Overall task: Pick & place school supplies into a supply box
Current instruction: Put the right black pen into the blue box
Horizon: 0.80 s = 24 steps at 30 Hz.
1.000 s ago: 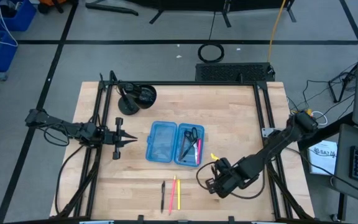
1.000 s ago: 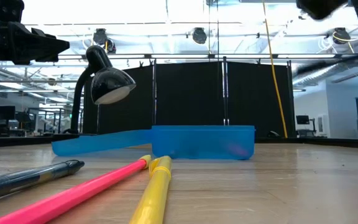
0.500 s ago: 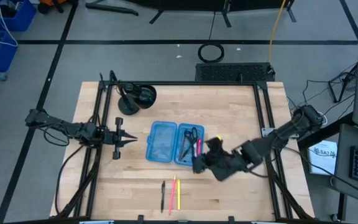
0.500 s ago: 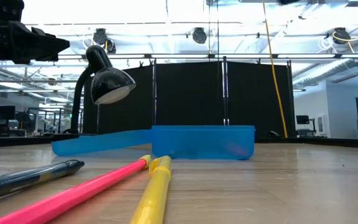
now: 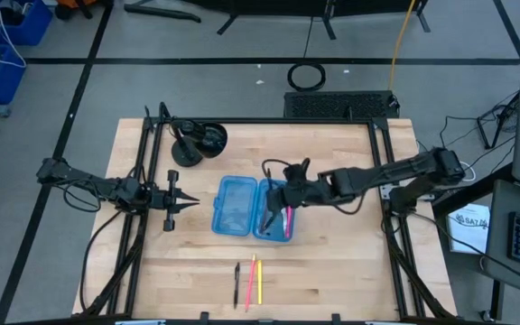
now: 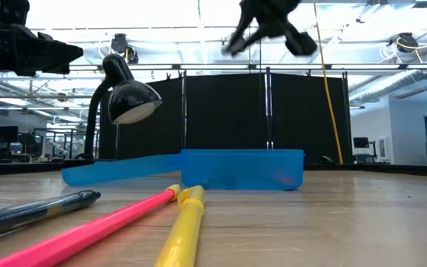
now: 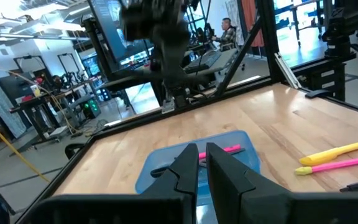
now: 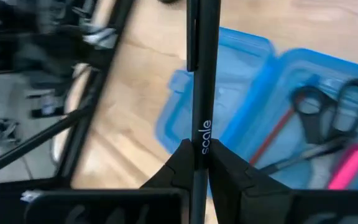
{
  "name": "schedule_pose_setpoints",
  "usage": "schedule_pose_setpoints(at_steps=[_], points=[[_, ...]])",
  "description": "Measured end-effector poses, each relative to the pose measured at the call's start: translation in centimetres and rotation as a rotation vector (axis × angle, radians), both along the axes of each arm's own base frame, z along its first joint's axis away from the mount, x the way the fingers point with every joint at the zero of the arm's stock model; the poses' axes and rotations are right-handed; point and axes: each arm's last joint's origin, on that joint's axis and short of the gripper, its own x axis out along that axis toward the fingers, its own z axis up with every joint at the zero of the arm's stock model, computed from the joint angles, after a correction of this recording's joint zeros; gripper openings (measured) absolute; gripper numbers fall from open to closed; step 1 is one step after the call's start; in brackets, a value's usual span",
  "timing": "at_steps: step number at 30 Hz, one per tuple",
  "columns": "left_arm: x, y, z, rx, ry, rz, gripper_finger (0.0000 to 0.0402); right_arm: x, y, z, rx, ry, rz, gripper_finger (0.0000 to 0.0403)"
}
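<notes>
Above the open box (image 5: 253, 208) at mid-bench, holding scissors (image 8: 328, 112) and a pink pen (image 8: 351, 164), the right gripper (image 5: 287, 195) pinches a black pen (image 8: 202, 93), while the left gripper (image 5: 190, 205), jaws pressed together, waits near the left edge.

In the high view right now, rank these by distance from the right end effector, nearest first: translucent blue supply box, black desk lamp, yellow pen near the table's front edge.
1. Translucent blue supply box: directly under the right end effector, which holds a black pen.
2. Black desk lamp: back left.
3. Yellow pen: front edge; close to the lamp's distance, slightly farther.
</notes>
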Motion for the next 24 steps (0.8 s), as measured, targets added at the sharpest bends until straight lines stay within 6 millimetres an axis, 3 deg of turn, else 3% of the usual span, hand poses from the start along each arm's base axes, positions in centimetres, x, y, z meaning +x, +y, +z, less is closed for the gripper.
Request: schedule_pose_setpoints(at_steps=[4, 10, 24], points=[[0.0, 0.0, 0.0, -0.003, 0.001, 0.0, 0.0037, -0.5, -1.0, -2.3, 0.11, 0.07, -0.053, 0.0019], [0.0, 0.0, 0.0, -0.003, 0.001, 0.0, 0.0037, -1.1, -1.0, -6.0, 0.263, 0.168, -0.046, 0.0019], [0.0, 0.0, -0.1, -0.009, 0.01, -0.002, 0.0037, 1.6, -2.6, -11.5, 0.286, 0.25, -0.021, 0.002]])
